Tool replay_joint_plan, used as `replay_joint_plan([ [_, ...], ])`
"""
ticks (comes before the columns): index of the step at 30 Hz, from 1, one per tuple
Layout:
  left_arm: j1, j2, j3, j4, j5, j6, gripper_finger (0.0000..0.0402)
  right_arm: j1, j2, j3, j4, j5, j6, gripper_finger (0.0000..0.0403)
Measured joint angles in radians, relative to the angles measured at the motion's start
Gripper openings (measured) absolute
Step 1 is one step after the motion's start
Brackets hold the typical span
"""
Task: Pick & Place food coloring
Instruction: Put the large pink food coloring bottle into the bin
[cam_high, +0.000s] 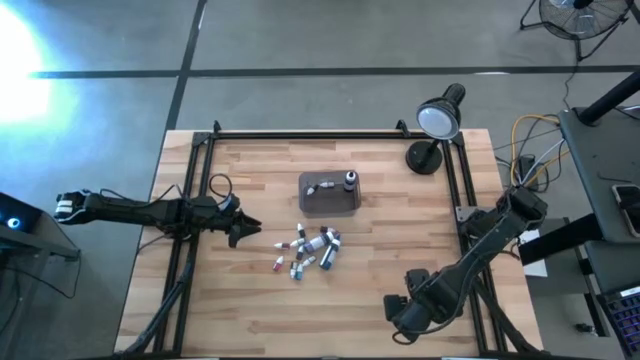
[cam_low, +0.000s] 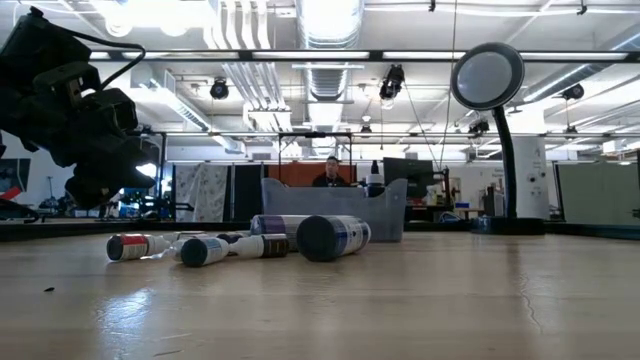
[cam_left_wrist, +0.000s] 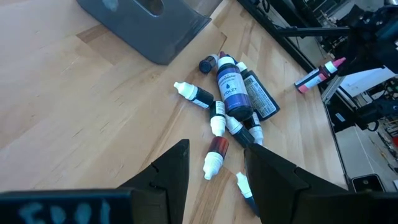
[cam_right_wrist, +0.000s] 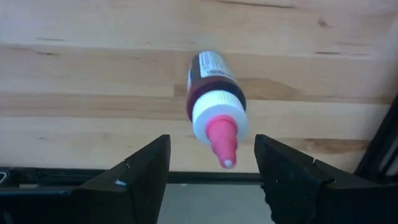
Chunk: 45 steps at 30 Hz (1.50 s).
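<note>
Several tiny food coloring bottles (cam_high: 308, 250) lie on their sides in a loose pile mid-table (cam_left_wrist: 230, 106), around a larger violet-labelled bottle (cam_left_wrist: 231, 90). They show in the low view (cam_low: 250, 244) too. My left gripper (cam_high: 248, 228) hovers open just left of the pile (cam_left_wrist: 214, 149). My right gripper (cam_right_wrist: 211, 142) is open near the table's near right edge (cam_high: 400, 310). A dark bottle with a white collar and pink tip (cam_right_wrist: 214, 93) sits between its fingers, untouched and apparently on the wood. Three more bottles (cam_high: 335, 183) are in the grey tray (cam_high: 330, 203).
The grey tray (cam_left_wrist: 143, 25) stands just beyond the pile. A round-headed black desk lamp (cam_high: 440, 115) stands at the far right corner. Black frame rails (cam_high: 190, 200) run along the table's sides. A person (cam_low: 330, 175) sits in the room behind.
</note>
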Motion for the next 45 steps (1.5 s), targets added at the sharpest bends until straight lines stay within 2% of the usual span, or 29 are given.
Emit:
replay_joint_plan([
  [15, 0.000, 0.000, 0.000, -0.001, 0.000, -0.015, 0.0131, -0.003, 0.000, -0.017, 0.001, 0.003, -0.001, 0.0221],
  [30, 0.000, 0.000, 0.000, -0.001, 0.001, -0.022, 0.0131, -0.003, 0.000, -0.021, 0.005, 0.026, -0.012, 0.0156],
  [45, 0.000, 0.000, 0.000, -0.001, 0.001, -0.023, 0.0131, -0.010, 0.000, -0.029, 0.002, 0.034, -0.027, 0.0200],
])
